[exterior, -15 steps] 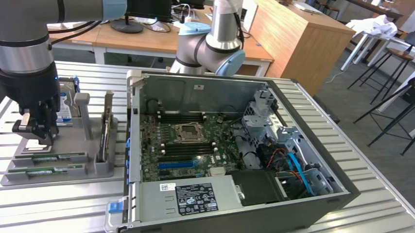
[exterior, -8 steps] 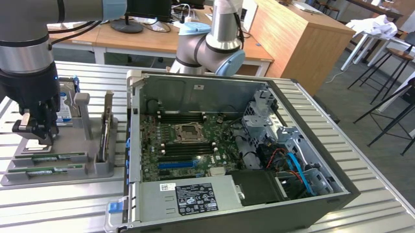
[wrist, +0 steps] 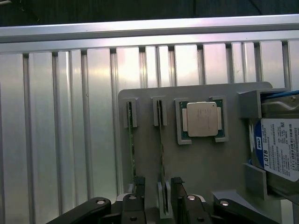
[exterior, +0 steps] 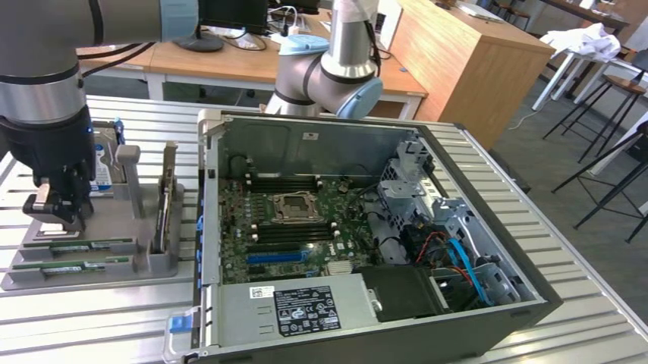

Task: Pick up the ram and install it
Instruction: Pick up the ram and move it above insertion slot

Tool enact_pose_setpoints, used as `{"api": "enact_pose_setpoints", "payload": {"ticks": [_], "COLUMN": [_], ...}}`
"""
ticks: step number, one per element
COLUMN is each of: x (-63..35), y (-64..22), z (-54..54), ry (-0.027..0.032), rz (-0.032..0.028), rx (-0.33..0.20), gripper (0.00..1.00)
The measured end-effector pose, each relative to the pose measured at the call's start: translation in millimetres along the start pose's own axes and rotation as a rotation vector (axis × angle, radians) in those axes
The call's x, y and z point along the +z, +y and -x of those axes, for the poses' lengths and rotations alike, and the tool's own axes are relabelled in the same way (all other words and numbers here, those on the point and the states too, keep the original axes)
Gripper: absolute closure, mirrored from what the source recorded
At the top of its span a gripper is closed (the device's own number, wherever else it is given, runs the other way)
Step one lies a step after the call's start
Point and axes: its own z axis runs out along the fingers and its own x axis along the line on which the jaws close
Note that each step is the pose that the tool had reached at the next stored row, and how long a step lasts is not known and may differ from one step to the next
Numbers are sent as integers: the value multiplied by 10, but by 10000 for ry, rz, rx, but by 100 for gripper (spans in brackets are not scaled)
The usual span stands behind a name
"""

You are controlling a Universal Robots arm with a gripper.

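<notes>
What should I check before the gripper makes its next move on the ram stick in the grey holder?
1. Black gripper open: ok, fingers apart.
2. Thin green ram stick between the fingers: ok in the wrist view.
3. Stick gripped: not ok, fingers not closed on it.
4. Second green ram stick outside the fingers: ok.
5. Grey holder tray flat on the slatted metal table: ok.
6. Black ram slots in the open computer case free: cannot tell.

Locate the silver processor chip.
Wrist view: the processor chip sits in the grey holder, at the exterior view's left, between ram sticks and hard drive.
</notes>
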Motion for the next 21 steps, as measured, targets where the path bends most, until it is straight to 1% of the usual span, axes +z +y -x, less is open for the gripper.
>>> {"api": "enact_pose_setpoints", "payload": {"ticks": [3, 9, 21], "x": [23, 25, 23], "y": [-1, -1, -11], "z": [0, -11, -147], "ry": [1, -1, 1], "rz": [1, -2, 0], "rx": [0, 1, 1], "gripper": [64, 64, 64]}}
